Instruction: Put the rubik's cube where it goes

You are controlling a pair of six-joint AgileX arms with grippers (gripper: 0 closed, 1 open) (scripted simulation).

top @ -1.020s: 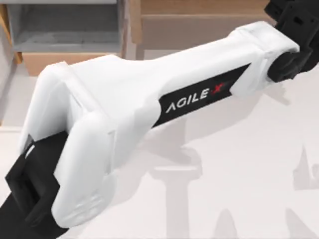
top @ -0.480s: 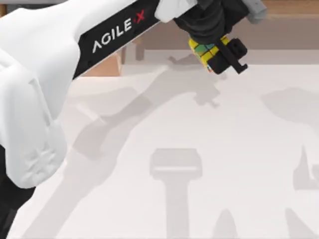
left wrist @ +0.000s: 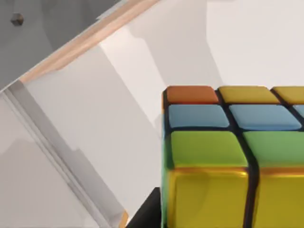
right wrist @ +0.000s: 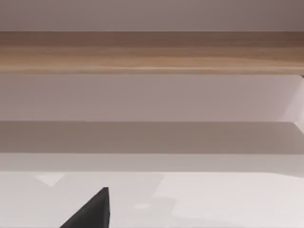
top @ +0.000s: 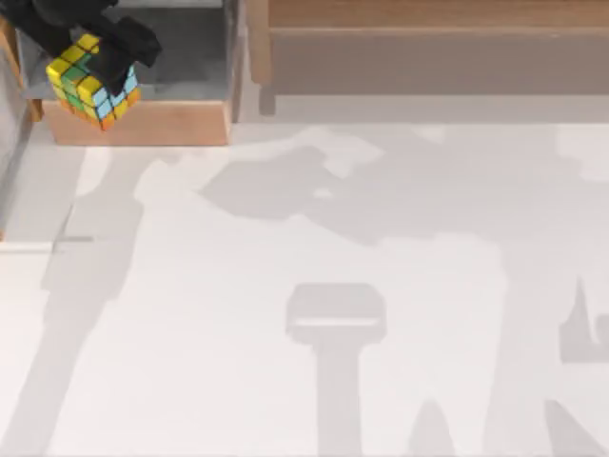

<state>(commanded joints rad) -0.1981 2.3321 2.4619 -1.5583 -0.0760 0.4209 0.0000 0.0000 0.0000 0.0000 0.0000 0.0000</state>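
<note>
Left claw [top: 95,71] clamped on rubik's cube [top: 88,84], over wooden tray's front wall [top: 143,122].

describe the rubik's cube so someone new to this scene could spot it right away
Look to the top view's far left corner, where a wooden-walled, grey-floored compartment stands. The rubik's cube hangs over its front edge in the left claw. Its gridded tiles, mostly yellow with green, blue and orange, set it apart.

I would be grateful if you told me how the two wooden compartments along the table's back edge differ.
The left compartment is narrow, the right compartment wide. The left one has a grey floor; the right one looks brown inside. The left gripper holds the rubik's cube over the left one. Both have wooden edges.
</note>
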